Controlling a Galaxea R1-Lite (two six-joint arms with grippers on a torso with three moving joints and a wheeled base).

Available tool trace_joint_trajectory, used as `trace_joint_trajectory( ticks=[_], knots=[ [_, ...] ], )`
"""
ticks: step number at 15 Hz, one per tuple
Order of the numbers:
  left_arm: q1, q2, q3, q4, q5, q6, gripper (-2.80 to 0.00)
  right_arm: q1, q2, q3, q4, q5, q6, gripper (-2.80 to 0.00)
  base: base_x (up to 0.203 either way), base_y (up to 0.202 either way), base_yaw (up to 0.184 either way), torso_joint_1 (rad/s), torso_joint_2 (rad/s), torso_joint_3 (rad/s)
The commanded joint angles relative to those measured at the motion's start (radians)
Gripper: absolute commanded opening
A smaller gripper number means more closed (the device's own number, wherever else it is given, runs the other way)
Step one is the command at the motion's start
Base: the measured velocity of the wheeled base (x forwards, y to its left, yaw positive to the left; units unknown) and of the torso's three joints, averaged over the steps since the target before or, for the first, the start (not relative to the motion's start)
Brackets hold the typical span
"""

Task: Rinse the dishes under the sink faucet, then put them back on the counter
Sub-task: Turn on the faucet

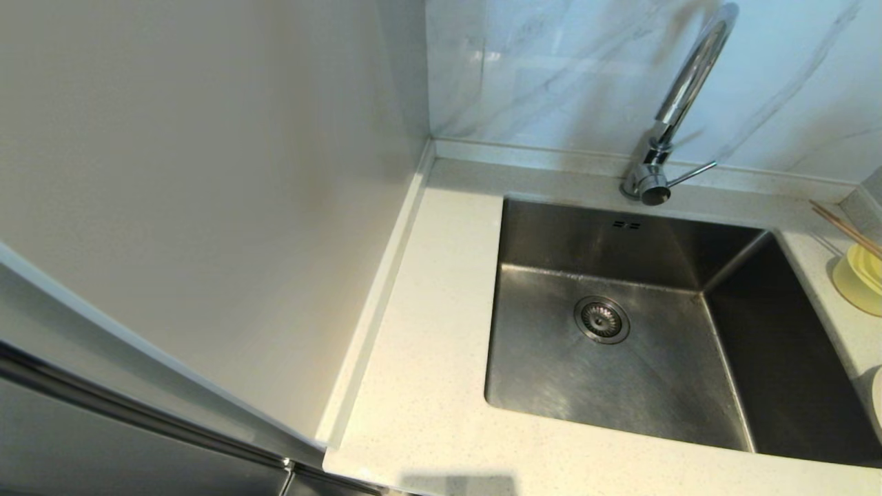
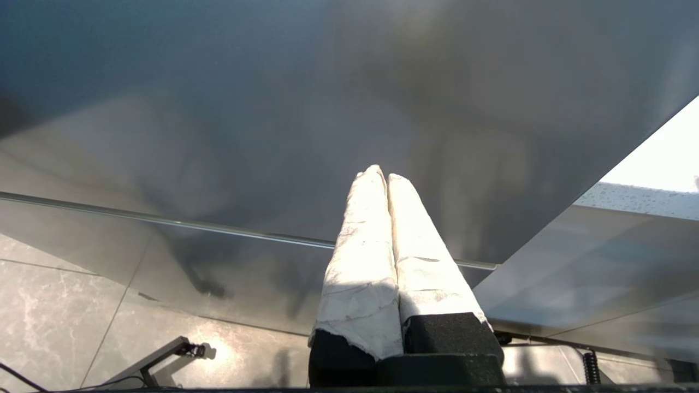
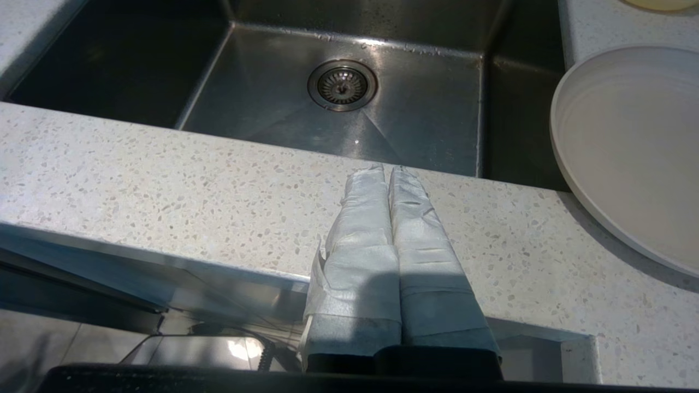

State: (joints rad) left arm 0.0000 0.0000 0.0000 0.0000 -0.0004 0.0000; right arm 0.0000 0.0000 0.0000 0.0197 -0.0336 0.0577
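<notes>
The chrome gooseneck faucet (image 1: 672,114) stands behind the steel basin, its thin lever pointing right. On the counter (image 1: 427,358) right of the basin sit a pale-yellow bowl (image 1: 860,277) with light-wood chopsticks (image 1: 846,229) resting on it, and a cream-white plate (image 3: 628,147) nearer the front. My right gripper (image 3: 386,168) hovers over the counter's front strip, shut and empty, left of the plate. My left gripper (image 2: 382,173) is shut with nothing in it, low in front of a grey cabinet face. Neither arm shows in the head view.
The steel basin (image 1: 551,386) is bare, with a round drain strainer (image 1: 602,319) in its floor. A tall pale panel (image 1: 207,193) walls off the counter's left side. The veined marble wall (image 1: 572,69) rises behind the faucet.
</notes>
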Motion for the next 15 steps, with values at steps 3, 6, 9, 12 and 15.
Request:
trace_joint_trajectory(
  ticks=[3, 6, 9, 12, 15],
  knots=[
    [0.000, 0.000, 0.000, 0.000, 0.000, 0.000, -2.80, 0.000, 0.002, 0.008, -0.001, -0.002, 0.004, -2.80, 0.000, 0.000, 0.000, 0.000, 0.00, 0.000],
    [0.000, 0.000, 0.000, 0.000, 0.000, -0.001, -2.80, 0.000, 0.000, 0.002, -0.056, -0.011, 0.000, -2.80, 0.000, 0.000, 0.000, 0.000, 0.00, 0.000],
    [0.000, 0.000, 0.000, 0.000, 0.000, -0.001, -2.80, -0.001, 0.007, -0.183, 0.030, -0.018, -0.003, -2.80, 0.000, 0.000, 0.000, 0.000, 0.00, 0.000],
    [0.000, 0.000, 0.000, 0.000, 0.000, -0.001, -2.80, -0.001, 0.105, -0.442, 0.224, -0.021, 0.000, -2.80, 0.000, 0.000, 0.000, 0.000, 0.00, 0.000],
    [0.000, 0.000, 0.000, 0.000, 0.000, 0.000, -2.80, -0.003, 0.365, -0.613, 0.289, -0.090, 0.005, -2.80, 0.000, 0.000, 0.000, 0.000, 0.00, 0.000]
  ],
)
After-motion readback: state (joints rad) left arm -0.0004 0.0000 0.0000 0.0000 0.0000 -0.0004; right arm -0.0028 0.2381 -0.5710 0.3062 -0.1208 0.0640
